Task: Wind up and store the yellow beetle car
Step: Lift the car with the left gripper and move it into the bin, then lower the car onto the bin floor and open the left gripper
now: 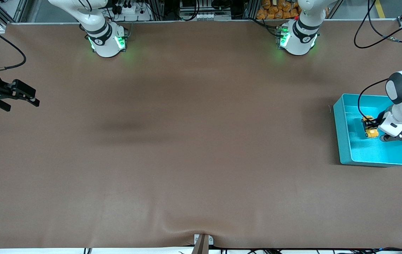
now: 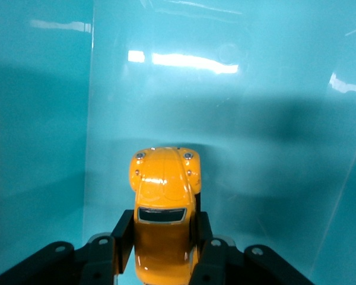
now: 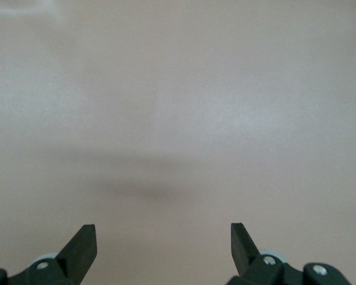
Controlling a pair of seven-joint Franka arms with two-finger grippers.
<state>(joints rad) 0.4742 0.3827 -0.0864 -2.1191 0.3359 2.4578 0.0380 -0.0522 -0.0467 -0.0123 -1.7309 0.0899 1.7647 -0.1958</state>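
Observation:
The yellow beetle car [image 1: 370, 128] is inside the turquoise bin [image 1: 342, 141] at the left arm's end of the table. My left gripper [image 1: 373, 126] reaches into the bin and is shut on the car. In the left wrist view the car [image 2: 163, 202] sits between the two black fingers [image 2: 123, 237], which press on its sides, low over the bin floor [image 2: 255, 148]. My right gripper [image 1: 19, 95] waits at the right arm's end of the table, above the brown mat. In the right wrist view it [image 3: 163, 243] is open and empty.
The brown mat [image 1: 187, 141] covers the whole table. The two arm bases [image 1: 107, 40] [image 1: 298, 37] stand along the edge farthest from the front camera. A small clamp [image 1: 202, 241] sits at the edge nearest to the front camera.

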